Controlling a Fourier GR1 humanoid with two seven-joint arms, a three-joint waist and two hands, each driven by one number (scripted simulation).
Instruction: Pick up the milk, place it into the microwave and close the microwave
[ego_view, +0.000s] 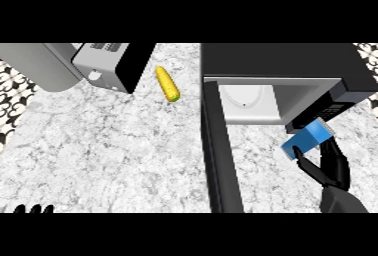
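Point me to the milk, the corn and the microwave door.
milk (309, 138), head view, on its blue side.
corn (167, 84), head view, mid-cob.
microwave door (221, 165), head view, on the open door's dark edge.

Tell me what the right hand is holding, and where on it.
The right hand holds the blue milk carton, fingers pinching its lower end, in front of the open microwave. The left hand holds nothing.

A pale grey-white marbled desk (103, 150) fills most of the view under even light. Black-and-white patterned floor (13, 95) shows past its left edge and again at the far right corner (367, 49).
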